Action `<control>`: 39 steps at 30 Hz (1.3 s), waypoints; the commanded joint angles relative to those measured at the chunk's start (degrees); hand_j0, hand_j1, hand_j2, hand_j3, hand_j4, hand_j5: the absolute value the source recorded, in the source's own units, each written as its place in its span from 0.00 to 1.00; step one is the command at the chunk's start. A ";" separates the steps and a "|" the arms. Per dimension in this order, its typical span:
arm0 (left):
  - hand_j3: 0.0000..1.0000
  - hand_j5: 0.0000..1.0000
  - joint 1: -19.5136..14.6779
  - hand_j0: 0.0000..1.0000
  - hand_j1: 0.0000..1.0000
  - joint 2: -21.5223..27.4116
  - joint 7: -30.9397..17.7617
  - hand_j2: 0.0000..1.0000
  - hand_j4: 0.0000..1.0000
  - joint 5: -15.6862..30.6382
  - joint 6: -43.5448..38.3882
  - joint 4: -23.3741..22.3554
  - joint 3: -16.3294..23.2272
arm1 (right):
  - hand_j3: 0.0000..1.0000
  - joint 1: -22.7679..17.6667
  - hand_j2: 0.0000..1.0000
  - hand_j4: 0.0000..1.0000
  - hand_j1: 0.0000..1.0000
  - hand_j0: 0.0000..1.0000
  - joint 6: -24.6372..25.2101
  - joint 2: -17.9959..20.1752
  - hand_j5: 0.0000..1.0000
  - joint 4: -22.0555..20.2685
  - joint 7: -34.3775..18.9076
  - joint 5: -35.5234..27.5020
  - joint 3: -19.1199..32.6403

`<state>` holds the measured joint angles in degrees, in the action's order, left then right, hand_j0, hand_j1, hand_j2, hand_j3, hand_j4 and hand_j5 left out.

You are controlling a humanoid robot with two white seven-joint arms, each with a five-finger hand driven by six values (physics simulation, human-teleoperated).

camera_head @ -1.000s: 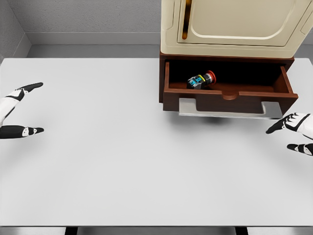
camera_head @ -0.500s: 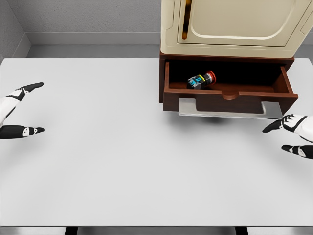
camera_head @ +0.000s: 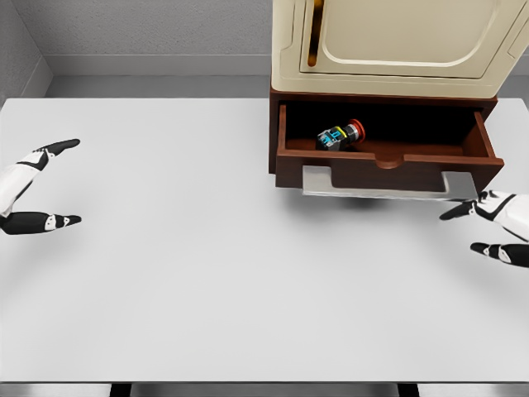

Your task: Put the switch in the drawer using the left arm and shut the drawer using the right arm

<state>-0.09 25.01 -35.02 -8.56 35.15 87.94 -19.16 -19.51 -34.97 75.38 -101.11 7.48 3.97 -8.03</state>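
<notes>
switch (camera_head: 340, 136) lies in open drawer (camera_head: 388, 169), beyond my right hand (camera_head: 493, 226) | fingers of both hands spread, holding nothing | drawer looks rigid, likely slides easily; push flat on its front panel
</notes>
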 commanded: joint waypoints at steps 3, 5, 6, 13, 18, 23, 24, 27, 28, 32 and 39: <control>1.00 1.00 0.00 1.00 1.00 -0.14 0.02 1.00 1.00 0.47 -0.15 0.04 0.00 | 0.74 0.09 0.74 0.74 0.74 0.74 -0.03 -1.28 0.74 0.03 0.08 0.25 0.03; 1.00 1.00 0.00 1.00 1.00 -0.14 0.02 1.00 1.00 0.47 -0.15 0.04 0.00 | 0.74 0.70 0.74 0.74 0.74 0.74 -0.03 -1.81 0.74 0.03 0.08 0.51 0.03; 1.00 1.00 0.00 1.00 1.00 -0.05 0.02 1.00 1.00 0.47 -0.15 0.04 0.00 | 0.74 0.70 0.74 0.74 0.74 0.74 -0.03 -1.81 0.74 0.12 0.08 0.78 -0.05; 1.00 1.00 0.00 1.00 1.00 -0.84 0.02 1.00 1.00 -0.05 -0.15 -0.14 0.00 | 0.70 -0.79 0.70 0.70 0.70 0.70 -0.03 1.70 0.70 2.58 -0.01 1.39 -0.40; 1.00 1.00 0.53 1.00 1.00 -0.84 0.02 1.00 1.00 -0.32 -0.15 -0.23 -0.27 | 0.60 -2.46 0.60 0.60 0.60 0.60 -0.03 4.16 0.60 3.55 -0.10 3.24 -0.40; 1.00 1.00 0.79 1.00 1.00 -0.84 0.02 1.00 1.00 -0.41 -0.15 -0.05 -0.27 | 0.56 -2.72 0.56 0.56 0.56 0.56 -0.03 3.55 0.56 2.59 -2.03 5.70 0.03; 1.00 1.00 0.79 1.00 1.00 -0.84 0.02 1.00 1.00 -0.41 -0.15 -0.05 -0.27 | 0.55 -2.72 0.55 0.55 0.55 0.55 -0.03 3.46 0.55 1.62 -2.47 5.61 0.12; 1.00 1.00 0.79 1.00 1.00 -0.84 0.02 1.00 1.00 -0.32 -0.15 0.12 -0.09 | 0.41 -2.64 0.41 0.41 0.41 0.41 -0.03 3.46 0.41 0.47 -2.47 5.26 0.12; 1.00 1.00 0.79 1.00 1.00 -0.84 0.02 1.00 1.00 -0.32 -0.15 0.39 0.00 | 0.40 -2.64 0.40 0.40 0.40 0.40 -0.03 3.46 0.40 0.47 -2.47 5.26 0.21; 1.00 1.00 0.88 1.00 1.00 -0.84 0.02 1.00 1.00 -0.41 -0.15 1.00 0.00 | 0.40 -2.55 0.40 0.40 0.40 0.40 -0.03 3.55 0.40 -0.05 -2.47 5.17 0.21; 1.00 1.00 0.88 1.00 1.00 -1.90 0.02 1.00 1.00 -0.41 -0.15 0.74 0.00 | 0.40 -1.67 0.40 0.40 0.40 0.40 -0.03 3.20 0.40 -0.23 -2.12 5.00 0.39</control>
<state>0.70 23.29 -35.02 -9.40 35.15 88.76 -19.17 -21.27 -34.99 78.50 -101.20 5.23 9.28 -7.68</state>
